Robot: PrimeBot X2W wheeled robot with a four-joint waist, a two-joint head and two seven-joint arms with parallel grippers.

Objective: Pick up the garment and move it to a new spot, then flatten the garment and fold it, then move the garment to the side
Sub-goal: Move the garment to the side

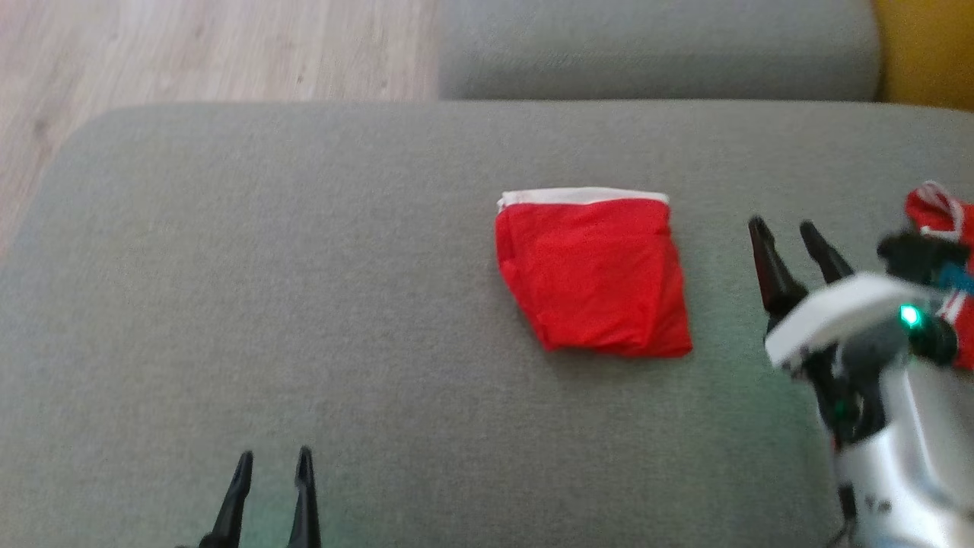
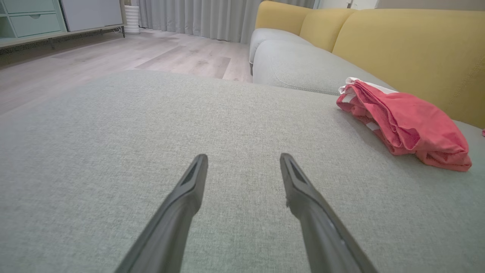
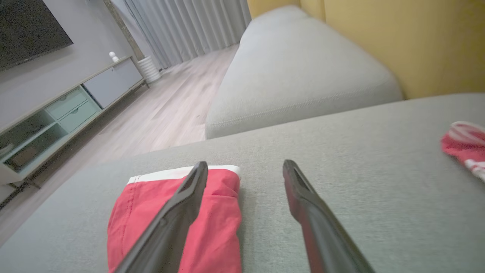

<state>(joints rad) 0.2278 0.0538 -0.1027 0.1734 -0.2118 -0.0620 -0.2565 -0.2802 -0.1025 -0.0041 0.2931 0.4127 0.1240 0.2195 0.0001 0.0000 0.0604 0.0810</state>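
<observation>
A grey sofa seat [image 1: 304, 266] takes up most of the head view, with pale wooden floor [image 1: 190, 46] beyond its far left corner and a second grey cushion [image 1: 654, 46] behind it. A yellow backrest [image 2: 409, 41] runs along one side. In the wrist views, grey curtains [image 2: 197, 17] hang at the far end of the room, and a low cabinet [image 3: 57, 113] with drawers and open shelves stands against the wall under a dark screen [image 3: 26, 30].

The garment [image 1: 593, 278] is red with a white band along its far edge. It lies folded into a compact, roughly square packet on the seat, a little right of the middle.

The left hand [image 1: 274, 453] is at the near edge of the seat, well apart from the garment. Its two dark fingers are spread and hold nothing, with only bare grey cloth between them.

The right hand [image 1: 781, 223] is just to the right of the garment, released and empty, with its fingers parted. In its own wrist view one finger crosses in front of the red cloth, and I cannot tell whether it touches it.

A second piece of red and white clothing [image 1: 932, 213] lies crumpled at the right edge of the seat, partly hidden behind the right arm.
</observation>
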